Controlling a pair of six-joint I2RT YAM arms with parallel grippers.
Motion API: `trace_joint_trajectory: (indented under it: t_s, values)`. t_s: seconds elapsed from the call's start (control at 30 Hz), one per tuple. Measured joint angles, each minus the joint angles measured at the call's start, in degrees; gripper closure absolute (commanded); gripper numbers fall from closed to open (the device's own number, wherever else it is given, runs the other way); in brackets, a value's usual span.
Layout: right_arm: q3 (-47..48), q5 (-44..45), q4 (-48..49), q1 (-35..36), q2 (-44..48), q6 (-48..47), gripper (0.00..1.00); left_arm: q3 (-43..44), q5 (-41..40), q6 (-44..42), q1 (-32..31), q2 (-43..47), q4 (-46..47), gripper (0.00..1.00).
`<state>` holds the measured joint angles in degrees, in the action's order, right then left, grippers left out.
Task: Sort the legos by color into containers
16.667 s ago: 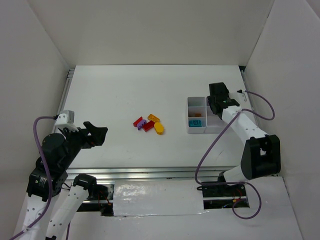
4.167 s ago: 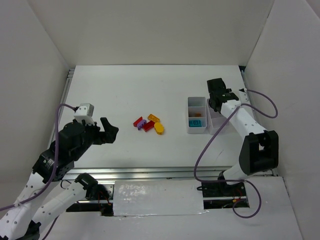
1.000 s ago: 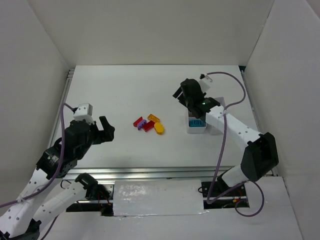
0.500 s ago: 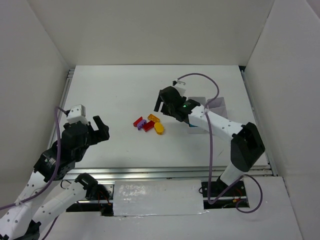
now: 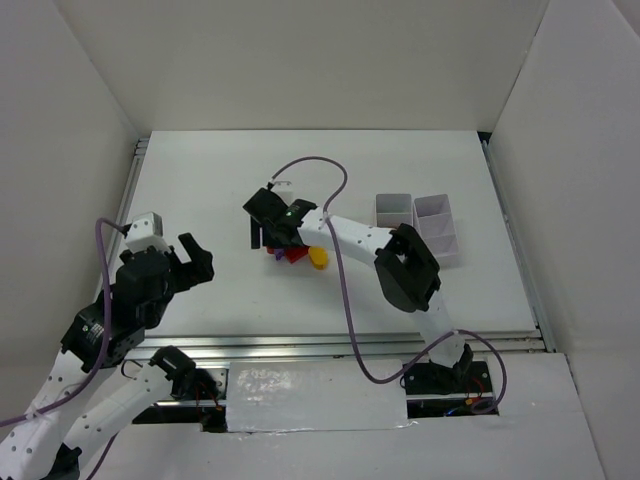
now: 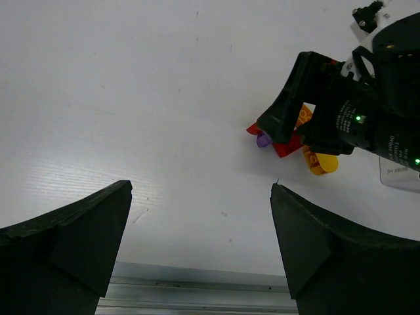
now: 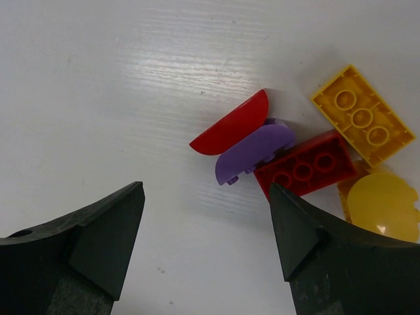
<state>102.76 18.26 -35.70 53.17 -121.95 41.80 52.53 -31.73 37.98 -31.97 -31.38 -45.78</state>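
Observation:
Several legos lie in a tight pile at mid-table: a red rounded piece point(image 7: 231, 123), a purple rounded piece point(image 7: 254, 153), a red studded brick point(image 7: 305, 169), a yellow studded brick point(image 7: 361, 115) and a yellow oval point(image 7: 382, 205). My right gripper point(image 7: 206, 187) hangs open just left of the pile, nothing between its fingers. From above, the right gripper point(image 5: 262, 236) covers the pile's left edge, with the yellow oval point(image 5: 318, 257) showing. The white containers point(image 5: 440, 225) stand to the right. My left gripper point(image 5: 197, 260) is open and empty, well left of the pile.
In the left wrist view the right gripper's black body point(image 6: 315, 98) stands over the pile, and the table's metal front rail point(image 6: 197, 295) runs along the bottom. White walls enclose the table on three sides.
My right arm has swung left from the containers across the table to the lego pile. The left gripper has shifted slightly left and stayed open.

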Motion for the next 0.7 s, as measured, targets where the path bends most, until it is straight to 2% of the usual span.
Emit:
trace_joint_trajectory:
  t_s: [0.23, 0.37, 0.53, 0.7]
  values:
    - [5.7, 2.4, -3.8, -0.1, -6.0, 3.0, 0.15, 0.0, 0.5, -0.1, 0.0, 0.2, 0.0, 0.01]
    - [6.4, 3.8, -5.2, -0.2, -7.2, 3.1, 0.09, 0.0, 0.9, -0.2, 0.0, 0.2, 0.2, 0.0]
    - [4.4, 3.2, -1.3, -0.3, -6.8, -4.9, 0.06, 0.0, 2.1, -0.5, 0.0, 0.2, 0.7, 0.01]
    - [0.5, -0.6, 1.3, -0.4, -5.9, -17.3, 0.05, 0.0, 3.2, -0.6, 0.0, 0.1, 0.9, 0.01]
